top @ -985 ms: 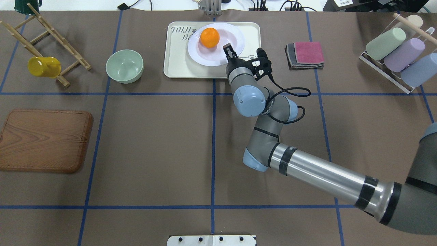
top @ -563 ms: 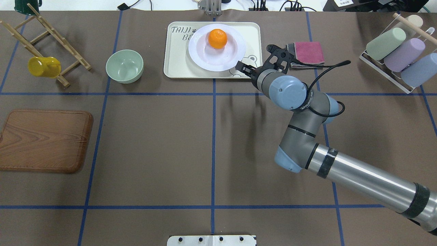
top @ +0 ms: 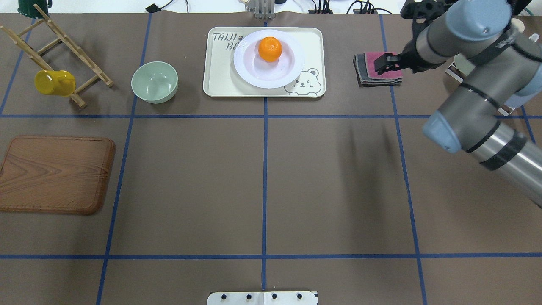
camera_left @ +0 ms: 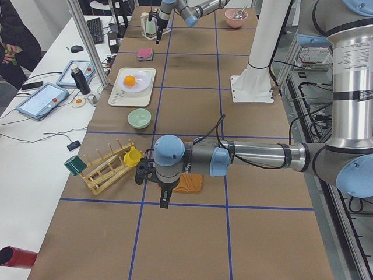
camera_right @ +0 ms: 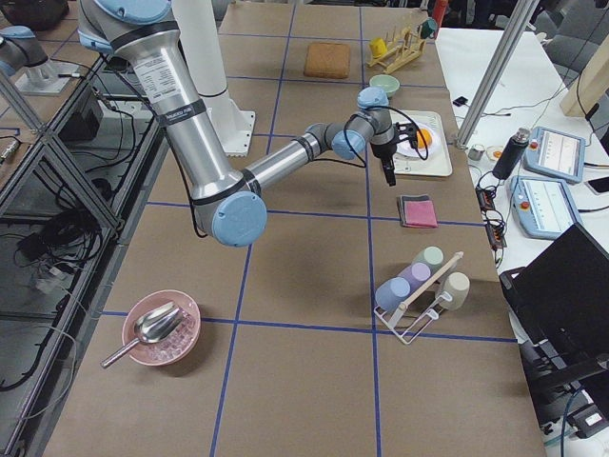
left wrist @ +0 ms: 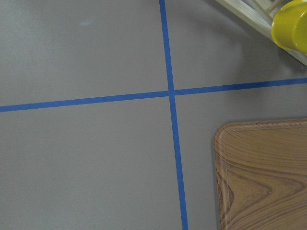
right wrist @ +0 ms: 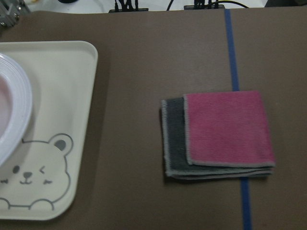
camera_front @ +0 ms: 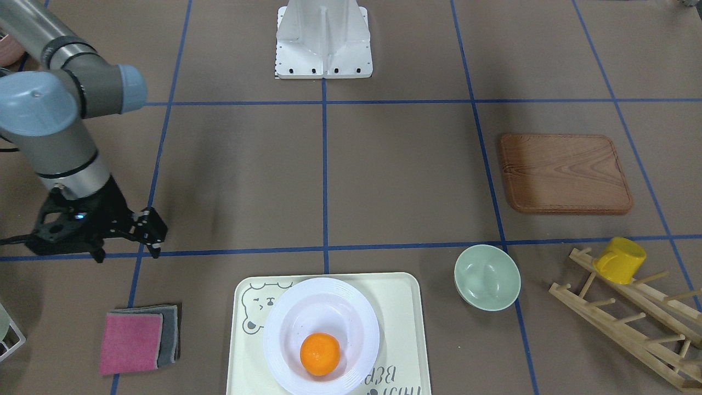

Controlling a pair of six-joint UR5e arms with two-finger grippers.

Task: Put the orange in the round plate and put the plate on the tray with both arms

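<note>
The orange (top: pixel 270 48) lies in the round plate (top: pixel 292 70), and the plate rests on the cream tray (top: pixel 218 80) at the table's far edge. From the front-facing view, the orange (camera_front: pixel 320 354) is off-centre in the plate (camera_front: pixel 279 323). My right gripper (top: pixel 380 64) hangs above the folded cloths, well to the right of the tray. It looks open and empty, as the right gripper (camera_front: pixel 155 236) also shows. My left gripper (camera_left: pixel 164 203) points down near the wooden board. It shows only in the exterior left view, empty, but I cannot tell whether it is open or closed.
A green bowl (top: pixel 154 81) sits left of the tray. A wooden rack with a yellow cup (top: pixel 54 82) stands at far left, and the wooden board (top: pixel 55 173) lies nearer. Folded cloths (top: pixel 381 78) and a rack of pastel cups (camera_right: pixel 419 286) are on the right.
My right arm has swung right, from the plate's rim to above the cloths, uncovering the bear drawing. The orange has shifted slightly right within the plate.
</note>
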